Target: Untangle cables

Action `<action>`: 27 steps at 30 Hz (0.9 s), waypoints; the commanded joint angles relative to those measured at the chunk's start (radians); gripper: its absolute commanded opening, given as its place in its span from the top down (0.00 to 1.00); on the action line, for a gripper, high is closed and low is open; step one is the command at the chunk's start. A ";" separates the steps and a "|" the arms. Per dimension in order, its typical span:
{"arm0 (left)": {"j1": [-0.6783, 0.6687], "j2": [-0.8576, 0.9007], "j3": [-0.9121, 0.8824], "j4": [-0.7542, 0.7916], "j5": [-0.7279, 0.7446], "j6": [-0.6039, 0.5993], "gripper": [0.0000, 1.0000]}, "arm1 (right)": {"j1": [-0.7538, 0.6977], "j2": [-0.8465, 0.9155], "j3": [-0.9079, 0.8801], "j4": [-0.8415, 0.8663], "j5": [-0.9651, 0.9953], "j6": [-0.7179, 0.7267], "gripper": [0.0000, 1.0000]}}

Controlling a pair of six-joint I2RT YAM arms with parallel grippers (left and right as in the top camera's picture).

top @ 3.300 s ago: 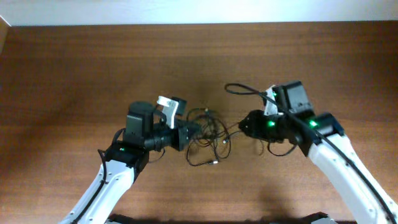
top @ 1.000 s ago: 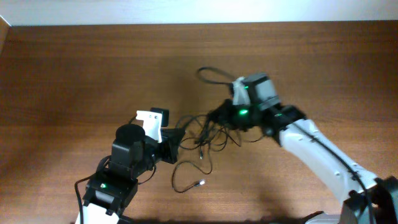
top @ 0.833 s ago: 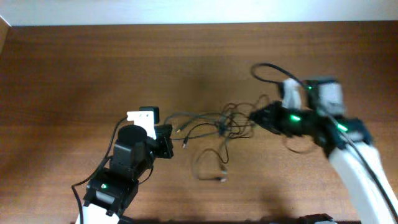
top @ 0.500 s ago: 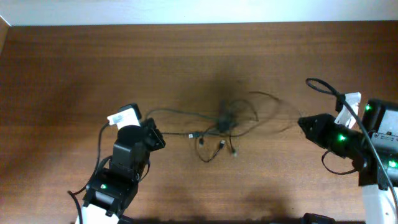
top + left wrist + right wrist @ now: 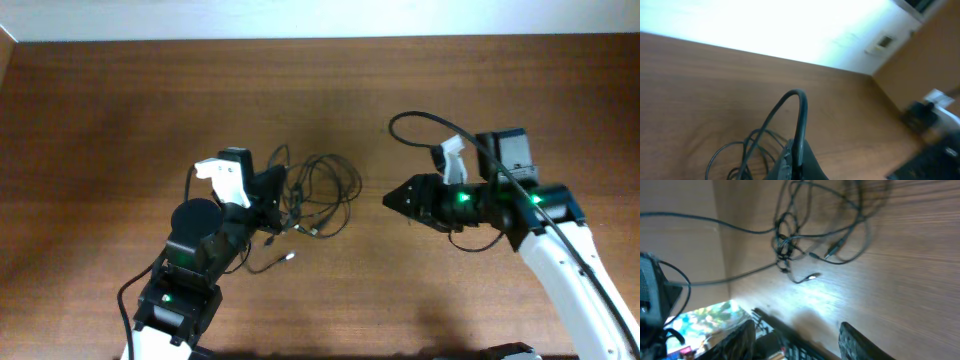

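The cables (image 5: 318, 195) lie as one loose tangle on the table (image 5: 120, 120), about midway between its far and near edges and a little left of its middle. One plugged end trails toward the near edge. Your left gripper (image 5: 272, 198) sits at the tangle's left side, jaws together and clamped on one of the cables. In the left wrist view that cord arches up out of the grip as a stiff loop, so I judge it is the anchor that keeps the bundle from sliding while the other arm works. Your right gripper (image 5: 392, 198) points at the tangle from the right and is apart from it. Its fingers (image 5: 742, 340) are spread with nothing between them, which reads as lining up for a grasp. By count there is one tangle, but you cannot tell from these views how many cords make it up; at least two plug tips show. There are two arms and two grippers. The one thicker wire (image 5: 415, 120) looping over the right arm is the arm's own, not part of the job.
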 commanded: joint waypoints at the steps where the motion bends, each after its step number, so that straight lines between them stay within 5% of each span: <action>1: 0.002 0.007 0.013 -0.081 0.122 0.060 1.00 | 0.128 0.133 0.007 0.143 -0.019 0.099 0.47; 5: 0.002 0.145 0.013 -0.321 0.023 0.059 1.00 | 0.188 0.347 0.007 0.204 0.008 0.143 0.47; 12: 0.002 0.487 0.013 -0.231 -0.005 -0.035 1.00 | 0.266 0.482 0.007 0.410 0.001 0.142 0.51; 18: 0.002 0.498 0.013 -0.207 -0.006 -0.034 1.00 | 0.344 0.484 0.002 0.453 0.156 0.138 0.51; 24: 0.002 0.498 0.013 -0.207 -0.006 -0.034 1.00 | 0.354 0.486 -0.021 0.484 0.267 -0.114 0.62; 27: 0.002 0.498 0.013 -0.203 -0.006 -0.034 1.00 | 0.418 0.486 -0.022 0.459 0.445 -0.117 0.64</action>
